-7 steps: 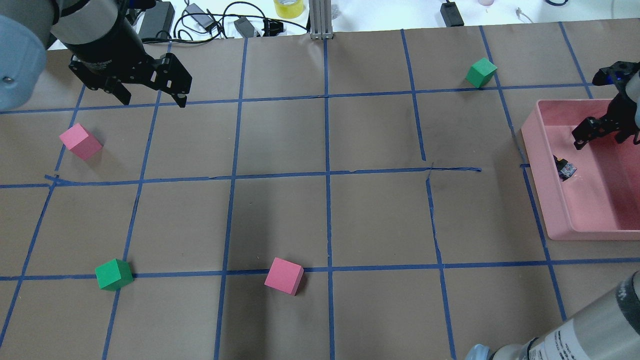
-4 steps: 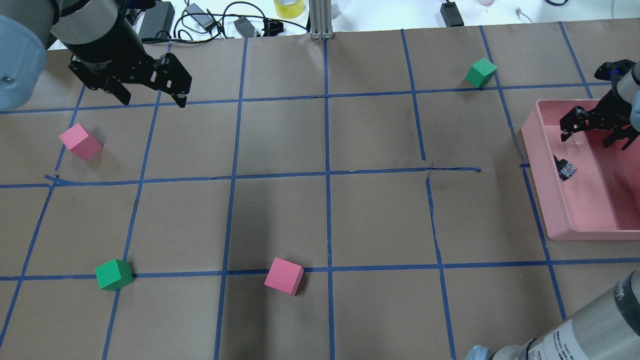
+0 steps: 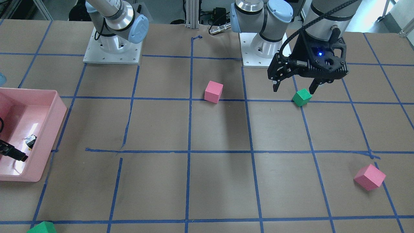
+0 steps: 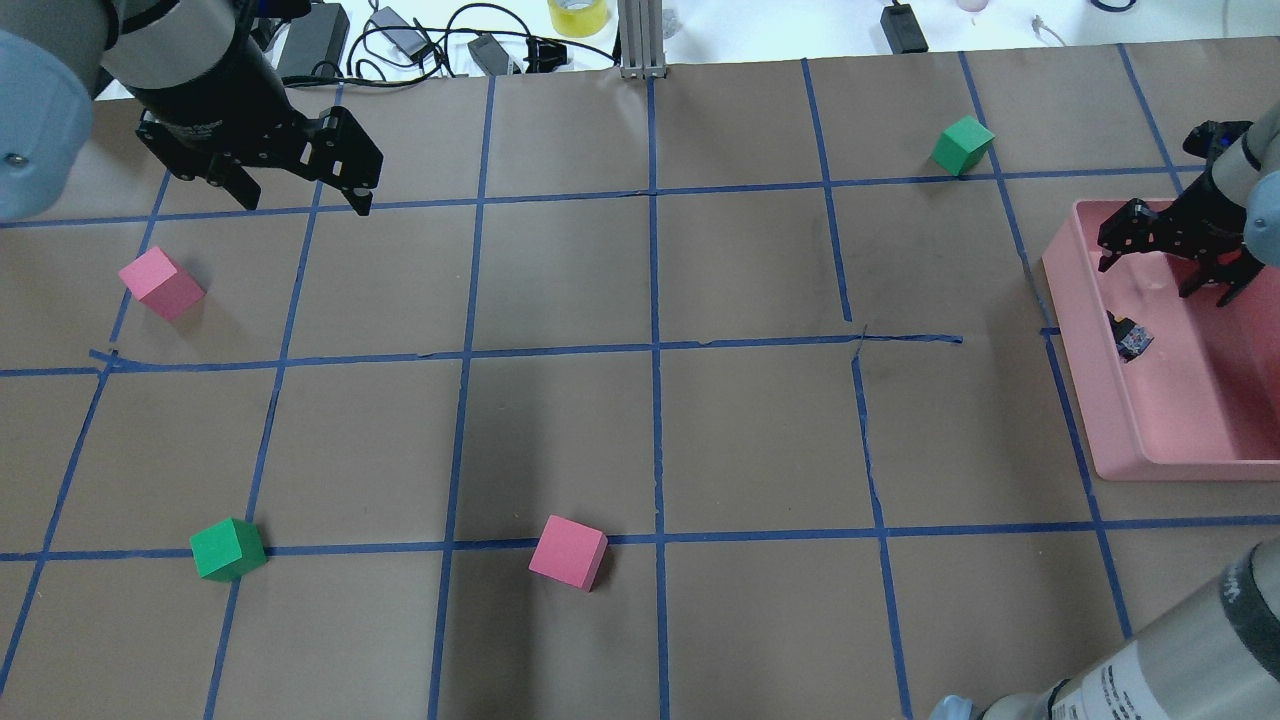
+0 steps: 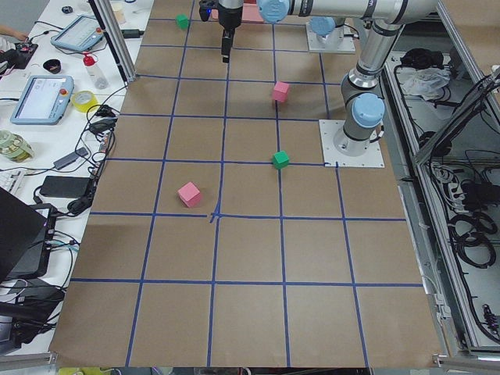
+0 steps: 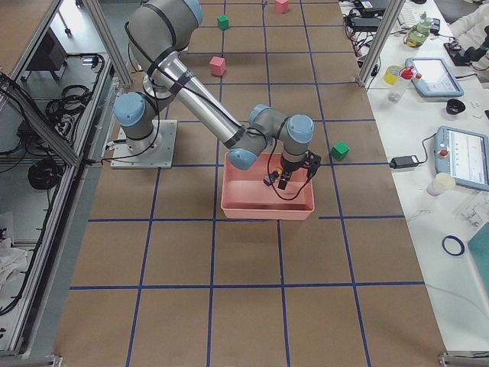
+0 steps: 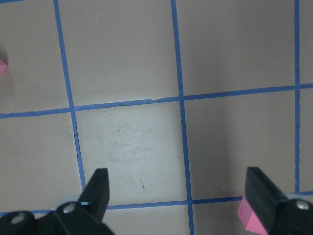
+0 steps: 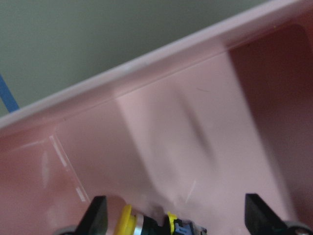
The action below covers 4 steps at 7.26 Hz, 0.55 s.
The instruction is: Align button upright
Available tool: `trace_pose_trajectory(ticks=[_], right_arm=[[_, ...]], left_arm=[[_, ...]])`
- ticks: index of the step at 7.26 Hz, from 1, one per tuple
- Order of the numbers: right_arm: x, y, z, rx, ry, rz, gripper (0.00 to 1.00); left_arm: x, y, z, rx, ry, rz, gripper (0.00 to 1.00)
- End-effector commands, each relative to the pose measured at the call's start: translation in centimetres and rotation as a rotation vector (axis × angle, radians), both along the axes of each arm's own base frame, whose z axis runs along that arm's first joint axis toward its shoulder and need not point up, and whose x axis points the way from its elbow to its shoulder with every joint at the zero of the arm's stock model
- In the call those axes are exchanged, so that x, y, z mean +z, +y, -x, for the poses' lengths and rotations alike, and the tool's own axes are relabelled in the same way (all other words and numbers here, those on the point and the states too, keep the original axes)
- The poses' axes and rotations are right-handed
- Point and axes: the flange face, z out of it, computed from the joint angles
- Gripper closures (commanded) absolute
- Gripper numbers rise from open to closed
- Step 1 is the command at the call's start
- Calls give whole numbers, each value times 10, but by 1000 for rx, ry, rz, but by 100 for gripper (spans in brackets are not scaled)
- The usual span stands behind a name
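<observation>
The table [image 4: 760,430], papered brown and gridded with blue tape, carries a pink tray [image 4: 1180,470] at its right edge in the overhead view. The left gripper [image 4: 305,200] hangs above the far left part of the table, jaws spread wide with nothing between them (its wrist camera shows only bare paper and tape between the fingers). The right gripper [image 4: 1150,278] hovers over the far end of the tray, likewise wide open and empty. Four foam cubes sit apart on the paper: a pink cube [image 4: 161,283] near the left gripper, another pink cube [image 4: 568,552] and a green cube [image 4: 228,549] on the near side, and a second green cube [image 4: 962,145] on the far side, left of the tray. The button [image 4: 1130,338] rests on the tray floor close to the wall facing the table's middle, near the right gripper but not touched by it; it seems to lie on its side, yellow cap pointing sideways, though it shows very small
</observation>
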Motion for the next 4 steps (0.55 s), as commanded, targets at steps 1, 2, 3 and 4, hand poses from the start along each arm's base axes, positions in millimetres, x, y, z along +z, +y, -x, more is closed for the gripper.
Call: trace_pose_trajectory(ticks=[1,2,3,4], right_arm=[[-3,-1,-4,6,-7,-10,0],[-3,0,-5,-6,-9,-14,0],[-2,0,-5,-1,-9,-14,0],[0,0,-6,44,-7,-15,0]], left_arm=[[0,0,0,1,1,0,0],[0,0,0,0,1,0,0],[0,0,0,1,1,0,0],[0,0,0,4,4,0,0]])
